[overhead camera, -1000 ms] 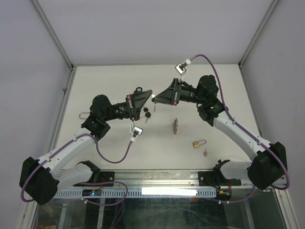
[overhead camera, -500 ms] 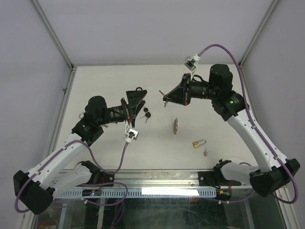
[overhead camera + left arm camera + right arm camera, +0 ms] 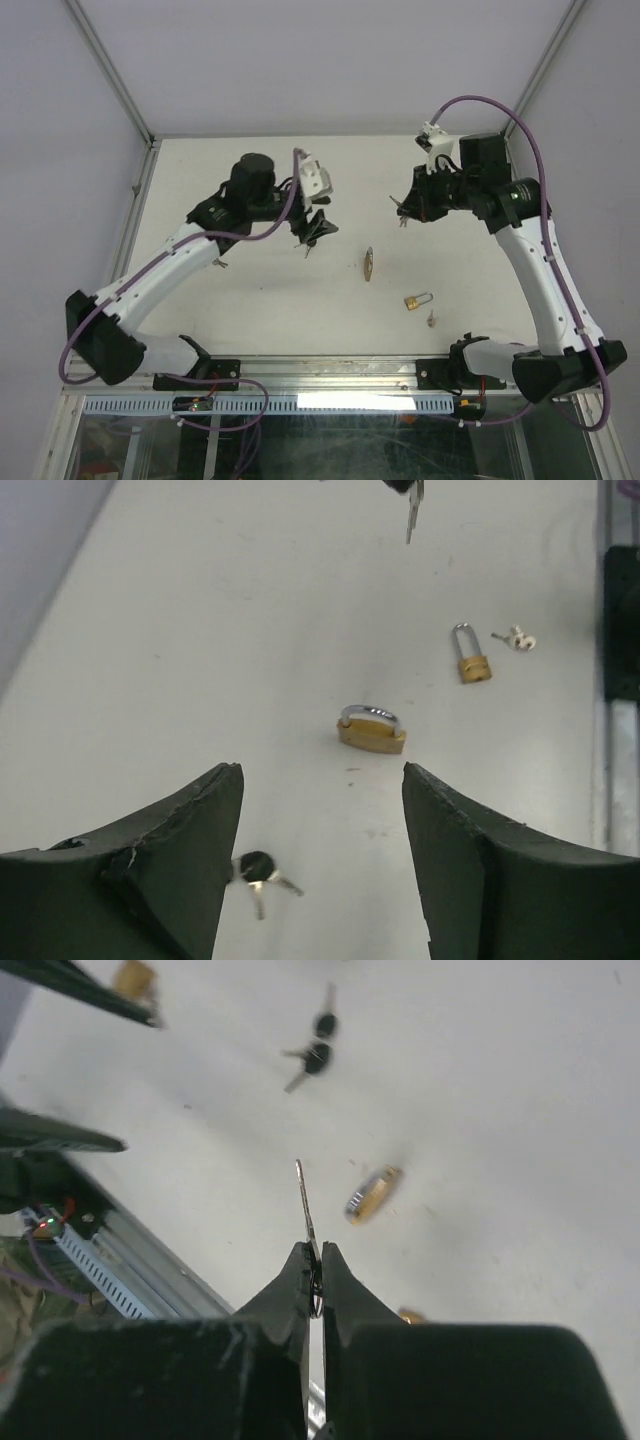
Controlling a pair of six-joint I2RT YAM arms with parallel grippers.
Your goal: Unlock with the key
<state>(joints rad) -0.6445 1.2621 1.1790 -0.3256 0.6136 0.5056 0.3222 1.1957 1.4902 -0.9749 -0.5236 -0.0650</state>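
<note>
A brass padlock lies on its edge mid-table, also visible in the left wrist view and the right wrist view. My right gripper hangs above the table to the padlock's upper right. It is shut on a thin silver key whose blade points out past the fingertips. My left gripper is to the padlock's left, open and empty. It hovers over a black-headed bunch of keys.
A smaller brass padlock with a tall shackle lies nearer the front, a small key beside it. The black-headed keys rest under the left gripper. Metal rails border the table's front and left side.
The grippers were tip to tip a second ago. The left gripper has opened and swung back and down. The right arm has drawn away to the right with the key.
</note>
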